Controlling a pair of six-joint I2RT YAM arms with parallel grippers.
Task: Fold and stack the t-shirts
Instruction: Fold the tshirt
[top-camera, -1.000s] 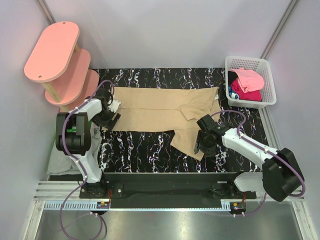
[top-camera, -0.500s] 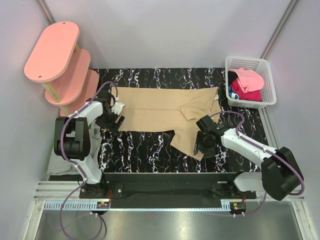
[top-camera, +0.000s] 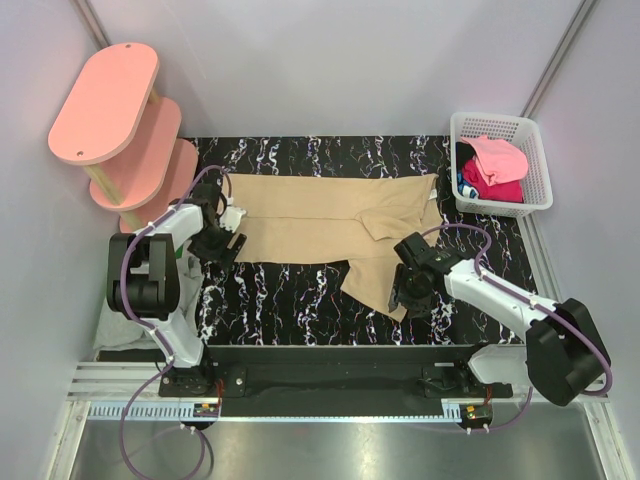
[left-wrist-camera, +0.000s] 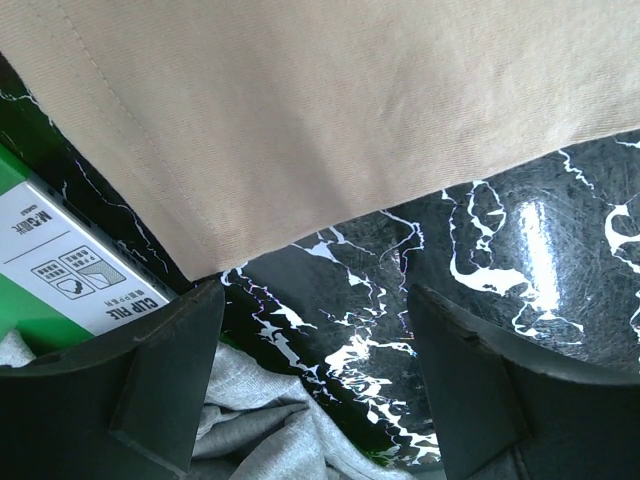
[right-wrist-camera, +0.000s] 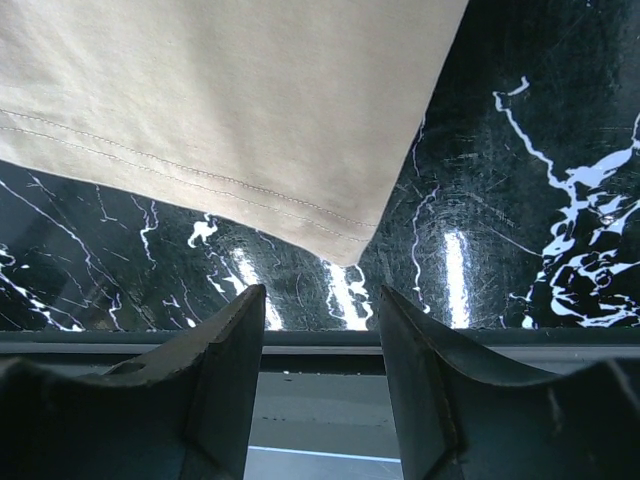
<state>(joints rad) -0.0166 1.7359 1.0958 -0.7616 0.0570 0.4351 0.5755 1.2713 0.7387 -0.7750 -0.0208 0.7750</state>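
Note:
A tan t-shirt (top-camera: 320, 220) lies spread flat on the black marbled table, with one part (top-camera: 378, 275) folded down toward the front right. My left gripper (top-camera: 215, 245) is open and empty over its near left corner (left-wrist-camera: 215, 262). My right gripper (top-camera: 405, 295) is open and empty just off the corner (right-wrist-camera: 345, 250) of the folded-down part. A grey t-shirt (top-camera: 125, 325) lies off the table's left side; it also shows in the left wrist view (left-wrist-camera: 260, 430). Pink and magenta shirts (top-camera: 495, 165) sit in the basket.
A white basket (top-camera: 528, 128) stands at the back right. Rigid pink oval shelves (top-camera: 110, 100) stand at the back left. A green and white box (left-wrist-camera: 60, 265) lies by the table's left edge. The table's front edge (right-wrist-camera: 320, 340) is right below my right gripper.
My left gripper has shifted slightly right toward the tan shirt's corner. My right gripper has barely moved. The shirt lies as before.

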